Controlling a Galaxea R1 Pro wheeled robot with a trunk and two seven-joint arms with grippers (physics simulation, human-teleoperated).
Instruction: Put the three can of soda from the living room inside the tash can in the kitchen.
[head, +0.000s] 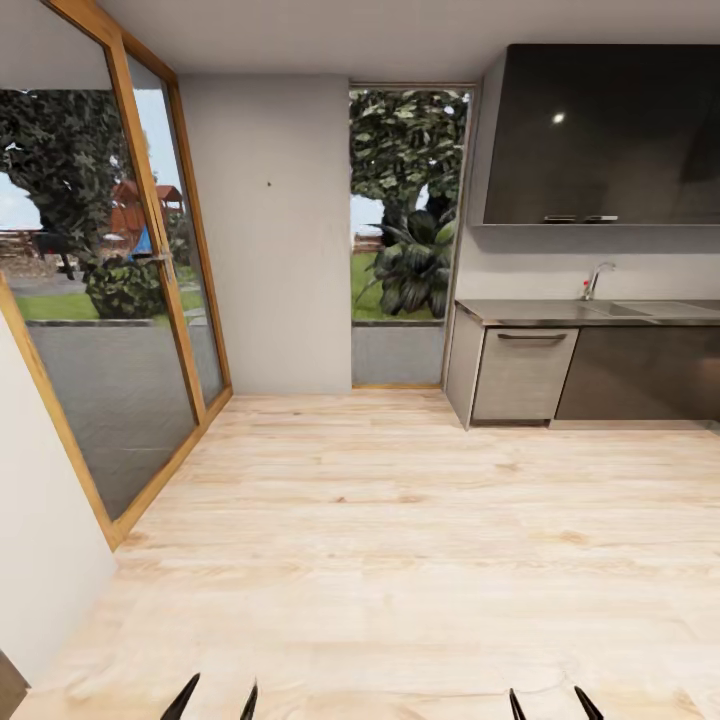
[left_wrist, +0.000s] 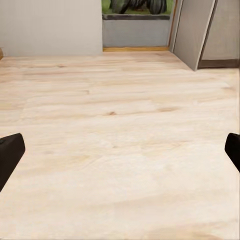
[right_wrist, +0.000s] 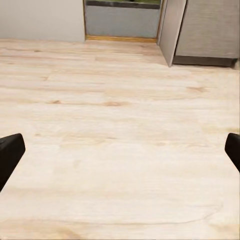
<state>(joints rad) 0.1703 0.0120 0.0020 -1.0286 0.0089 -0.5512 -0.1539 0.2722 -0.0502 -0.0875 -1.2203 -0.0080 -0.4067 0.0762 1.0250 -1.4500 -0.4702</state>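
I face the kitchen: grey lower cabinets (head: 522, 372), glossy black upper cabinets (head: 600, 135), a grey counter (head: 530, 313) and a sink with a chrome tap (head: 596, 280) at the right. The soda cans and the trash can are out of view. My left gripper (head: 215, 700) pokes in at the bottom edge of the head view, open with nothing between its fingers. My right gripper (head: 548, 705) stands the same way, open and holding nothing. Both wrist views look along wide-apart black fingertips (left_wrist: 9, 155) (right_wrist: 10, 154) over light wood floor (left_wrist: 120, 130).
A wood-framed glass door (head: 120, 300) runs along the left wall. A narrow floor-to-ceiling window (head: 405, 240) with a plant outside sits between the grey wall (head: 270, 230) and the cabinets. Open wood floor (head: 400, 540) stretches ahead.
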